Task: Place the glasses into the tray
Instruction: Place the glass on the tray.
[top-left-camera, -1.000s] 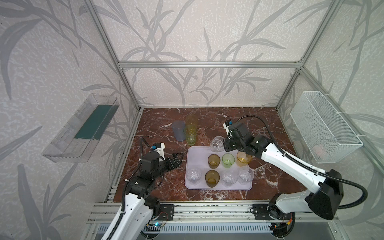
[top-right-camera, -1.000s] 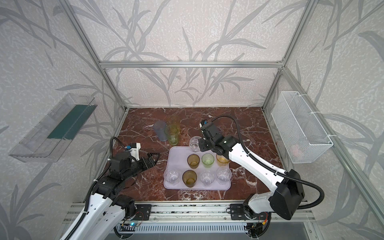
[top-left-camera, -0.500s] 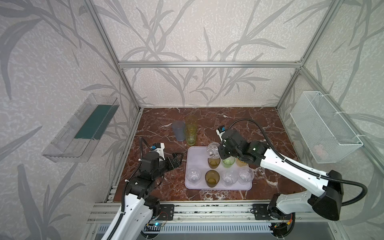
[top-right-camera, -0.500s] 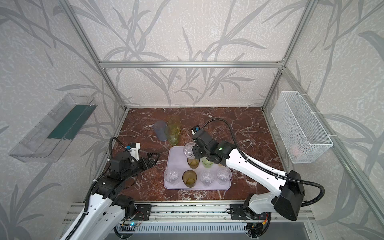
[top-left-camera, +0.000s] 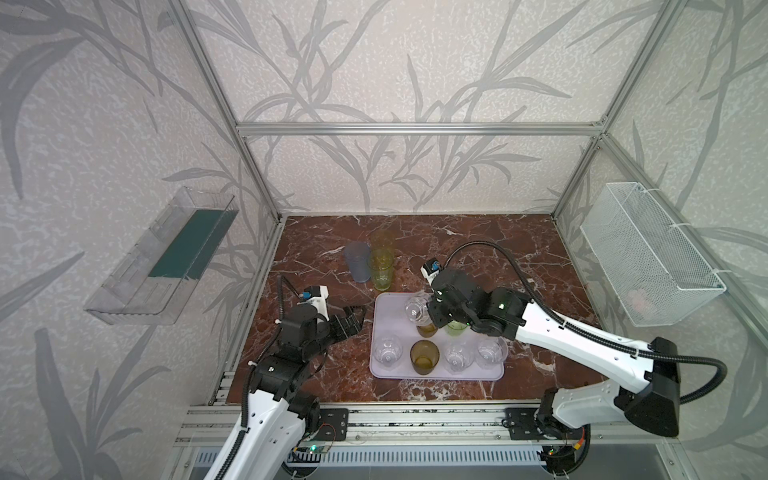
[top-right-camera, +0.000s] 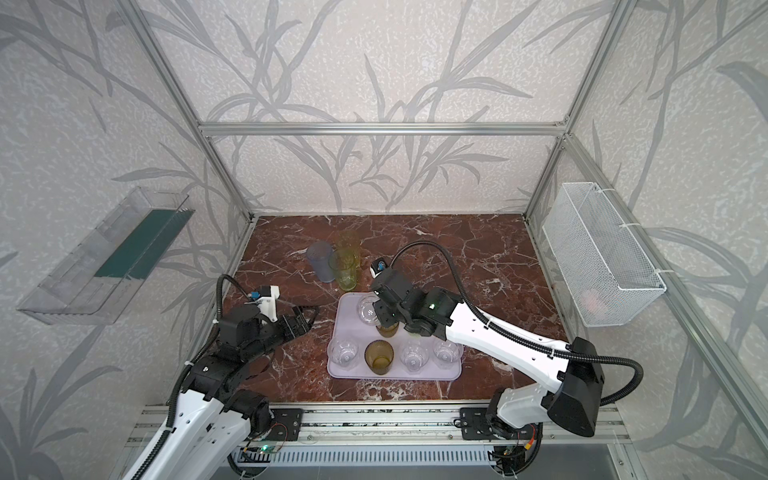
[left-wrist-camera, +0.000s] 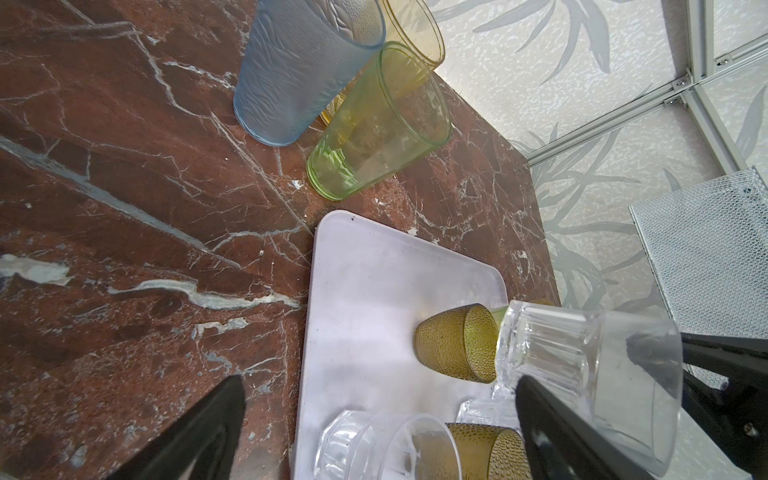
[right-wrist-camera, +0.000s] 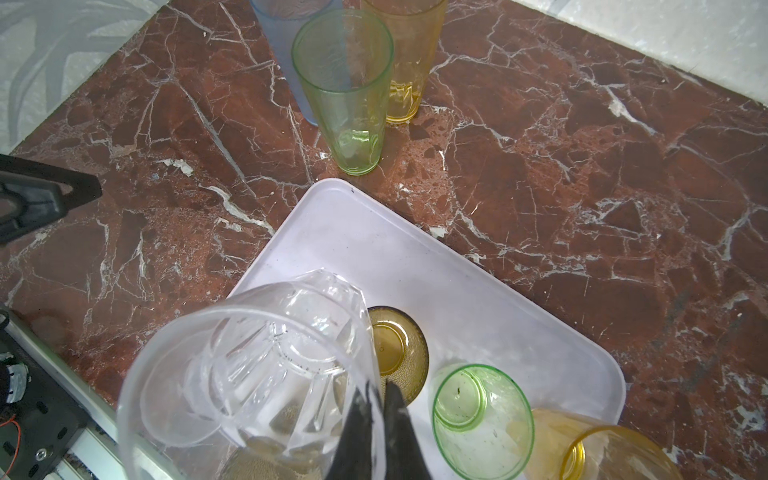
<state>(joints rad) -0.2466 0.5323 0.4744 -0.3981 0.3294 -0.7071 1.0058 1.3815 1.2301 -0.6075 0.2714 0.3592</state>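
Note:
The lilac tray lies on the marble floor. It holds several short glasses: clear ones and an amber one in front, with amber, green and yellow ones behind. My right gripper is shut on the rim of a clear faceted glass, held tilted above the tray's far left part. My left gripper hovers open and empty just left of the tray. Tall blue-grey, green and yellow glasses stand on the floor behind the tray.
A clear plastic bin hangs on the left wall and a white wire mesh basket on the right wall. Aluminium frame posts border the floor, with a rail along the front edge.
My right arm has carried the clear faceted glass leftward and nearer, from the tray's far edge to over its far left part. The left arm has not moved.

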